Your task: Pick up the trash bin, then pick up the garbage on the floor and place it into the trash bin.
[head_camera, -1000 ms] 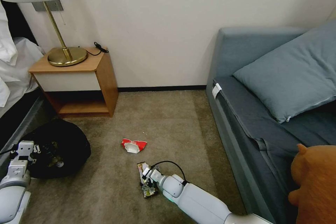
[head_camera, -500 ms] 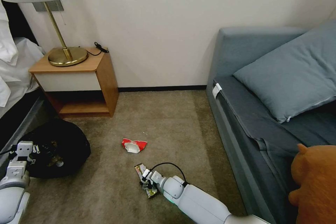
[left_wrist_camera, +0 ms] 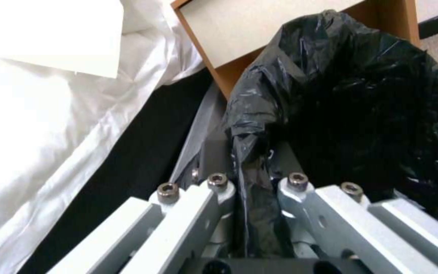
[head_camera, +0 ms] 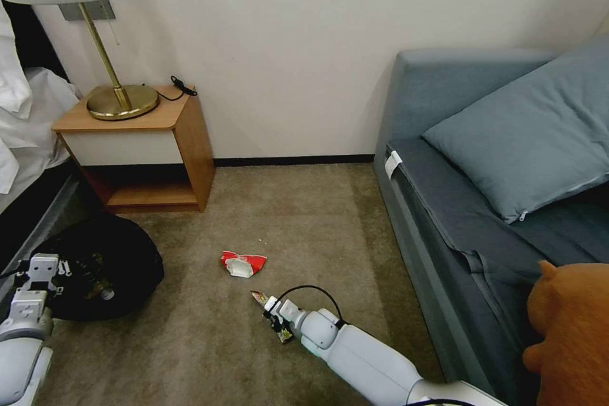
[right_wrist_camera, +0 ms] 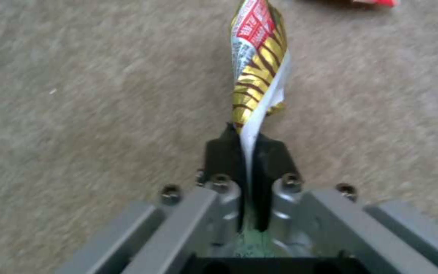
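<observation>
The trash bin (head_camera: 101, 263), wrapped in its glossy black liner (left_wrist_camera: 351, 99), sits low at the left by the bed. My left gripper (head_camera: 45, 261) is shut on a fold of that liner (left_wrist_camera: 252, 167) at the rim. On the carpet near me, my right gripper (head_camera: 273, 316) is shut on the garbage it holds, a gold-and-brown striped snack wrapper (right_wrist_camera: 257, 76) that stands edge-on between the fingers (right_wrist_camera: 275, 152) above the floor. The same wrapper (head_camera: 259, 297) pokes out past the gripper in the head view. A red-and-white wrapper (head_camera: 243, 264) lies on the carpet just beyond it.
A wooden nightstand (head_camera: 152, 152) with a brass lamp (head_camera: 120, 101) stands at the back left, beside a bed with white sheets (head_camera: 25, 120). A grey-blue sofa (head_camera: 444, 203) with a cushion runs along the right, with a brown plush (head_camera: 571, 330) on it. Open carpet (head_camera: 298, 216) lies between.
The right gripper has closed on the snack wrapper and moved slightly forward; the wrapper now stands edge-on in the jaws. The left arm and bin are nearly unmoved.
</observation>
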You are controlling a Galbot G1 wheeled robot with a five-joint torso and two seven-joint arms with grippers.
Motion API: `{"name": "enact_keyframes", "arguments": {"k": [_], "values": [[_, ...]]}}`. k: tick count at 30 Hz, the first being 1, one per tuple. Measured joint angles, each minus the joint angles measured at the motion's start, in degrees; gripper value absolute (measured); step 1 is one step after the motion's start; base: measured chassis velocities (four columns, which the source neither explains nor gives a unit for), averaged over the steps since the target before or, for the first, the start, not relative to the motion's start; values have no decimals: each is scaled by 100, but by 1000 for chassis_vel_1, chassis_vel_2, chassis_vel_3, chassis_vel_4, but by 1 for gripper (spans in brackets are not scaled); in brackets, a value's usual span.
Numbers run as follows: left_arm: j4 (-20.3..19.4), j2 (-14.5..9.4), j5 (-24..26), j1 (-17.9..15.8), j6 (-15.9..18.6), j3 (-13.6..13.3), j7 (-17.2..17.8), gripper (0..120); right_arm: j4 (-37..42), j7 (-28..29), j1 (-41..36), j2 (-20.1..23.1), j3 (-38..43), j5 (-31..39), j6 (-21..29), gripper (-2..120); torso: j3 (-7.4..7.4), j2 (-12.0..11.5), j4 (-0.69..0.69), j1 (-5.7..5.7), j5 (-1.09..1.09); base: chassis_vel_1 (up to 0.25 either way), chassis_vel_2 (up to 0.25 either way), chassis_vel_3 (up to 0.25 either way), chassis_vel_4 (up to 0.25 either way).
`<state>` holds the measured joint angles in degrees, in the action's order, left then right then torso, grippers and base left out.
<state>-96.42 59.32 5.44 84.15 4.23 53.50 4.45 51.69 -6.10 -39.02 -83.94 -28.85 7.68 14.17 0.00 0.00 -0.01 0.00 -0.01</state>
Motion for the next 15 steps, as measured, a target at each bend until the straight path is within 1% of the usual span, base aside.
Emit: {"name": "enact_keyframes", "arguments": {"k": [1, 9, 15], "values": [[-10, 0, 0, 3, 0, 0, -1, 5, 7, 1, 50, 18, 5, 23, -2, 0, 0, 0, 0, 0, 0, 0, 0, 0, 0], [-48, 6, 10, 24, -24, -8, -10, 5, 137, 33, 303, 124, 16, 188, 15, 0, 0, 0, 1, 0, 0, 0, 0, 0, 0], [-80, 39, 15, 64, -166, -27, -24, 5, 347, 93, 481, 160, -18, 300, 31, 0, 0, 0, 1, 0, 1, 0, 0, 0, 0]]}}
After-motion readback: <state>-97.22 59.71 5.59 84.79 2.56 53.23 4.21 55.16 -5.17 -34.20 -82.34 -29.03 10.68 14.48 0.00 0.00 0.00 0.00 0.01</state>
